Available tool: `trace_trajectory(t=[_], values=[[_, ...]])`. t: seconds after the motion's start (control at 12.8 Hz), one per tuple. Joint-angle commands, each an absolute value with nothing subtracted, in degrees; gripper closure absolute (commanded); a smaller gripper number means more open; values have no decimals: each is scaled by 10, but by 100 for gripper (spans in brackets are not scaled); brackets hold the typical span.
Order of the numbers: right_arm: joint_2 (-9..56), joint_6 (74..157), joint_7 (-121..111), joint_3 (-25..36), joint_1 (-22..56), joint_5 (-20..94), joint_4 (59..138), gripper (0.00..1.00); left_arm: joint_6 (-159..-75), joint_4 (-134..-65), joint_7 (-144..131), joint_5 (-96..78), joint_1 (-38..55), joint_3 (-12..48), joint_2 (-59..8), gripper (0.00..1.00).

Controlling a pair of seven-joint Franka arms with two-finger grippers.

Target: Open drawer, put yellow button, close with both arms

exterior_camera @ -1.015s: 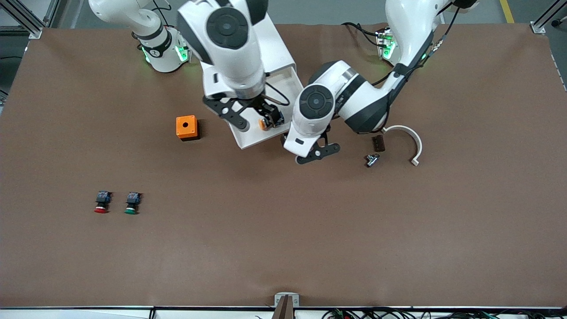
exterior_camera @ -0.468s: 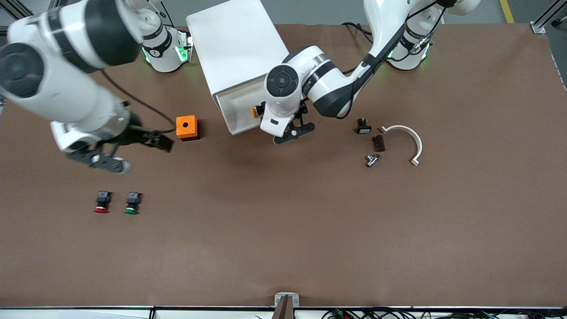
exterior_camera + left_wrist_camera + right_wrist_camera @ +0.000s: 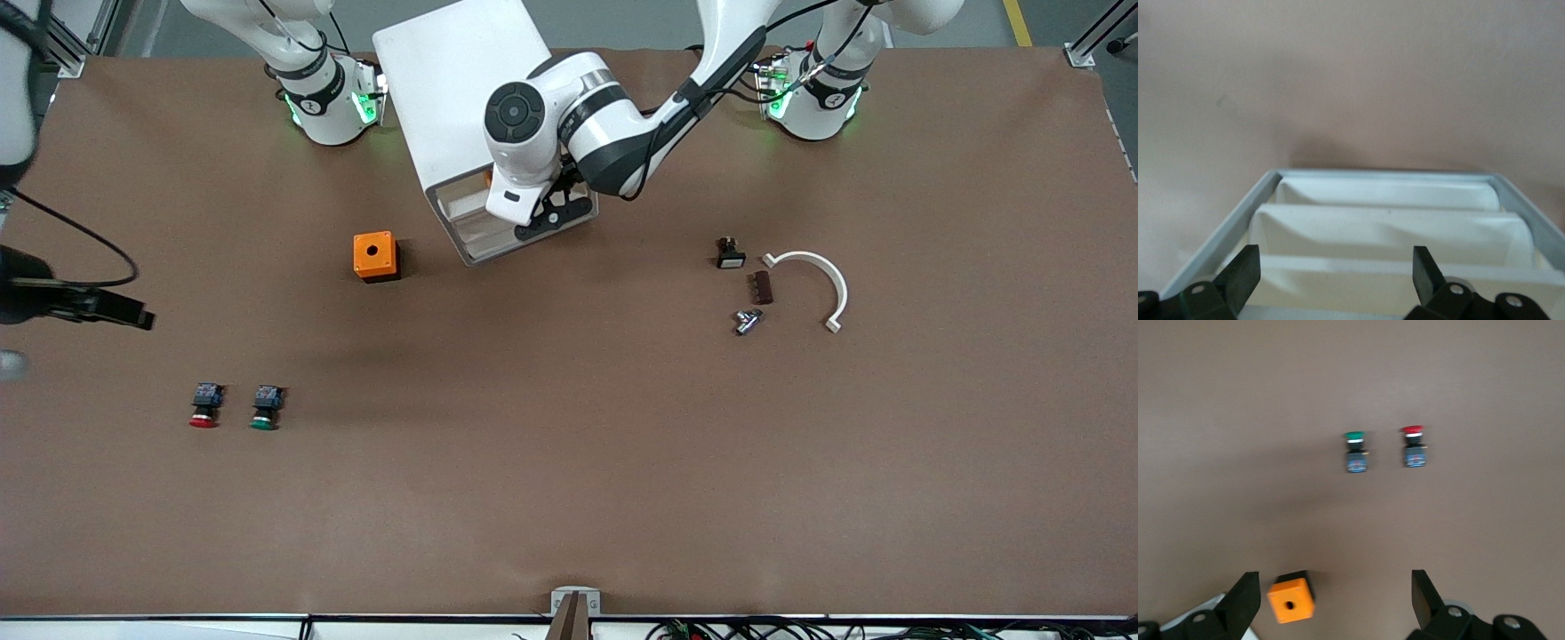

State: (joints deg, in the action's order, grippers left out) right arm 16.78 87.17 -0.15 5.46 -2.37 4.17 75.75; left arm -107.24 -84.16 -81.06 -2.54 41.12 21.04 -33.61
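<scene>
The left end effector (image 3: 544, 212), fingers apart, is held against the drawer (image 3: 471, 206) front; the right end effector (image 3: 1331, 613), fingers spread, is held well clear.

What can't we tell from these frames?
- Yellow-capped push button: front view, only an orange sliver shows past the left arm's wrist.
- Uppermost white plastic drawer: how far shut; the open left gripper covers its front in the front view.
- Open right gripper: the front view's edge cuts it off, and it is blurred.
</scene>
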Motion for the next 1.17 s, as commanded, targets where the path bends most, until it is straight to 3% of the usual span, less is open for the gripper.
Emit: trace_trajectory(t=[0.0,0.16,0.47,1.09], values=[[172,889,-58,40,-73,26,761,0,-1071,-845,-833,-58,422,215,-334,0],[181,930,-91,40,-85,-33,763,0,-1071,-846,-849,-63,431,215,-334,0],[189,936,-95,39,-123,-30,765,0,-1052,-839,-848,-62,406,202,-324,0],[204,936,-88,39,-123,-42,763,0,-979,-826,-751,47,171,200,-203,0]])
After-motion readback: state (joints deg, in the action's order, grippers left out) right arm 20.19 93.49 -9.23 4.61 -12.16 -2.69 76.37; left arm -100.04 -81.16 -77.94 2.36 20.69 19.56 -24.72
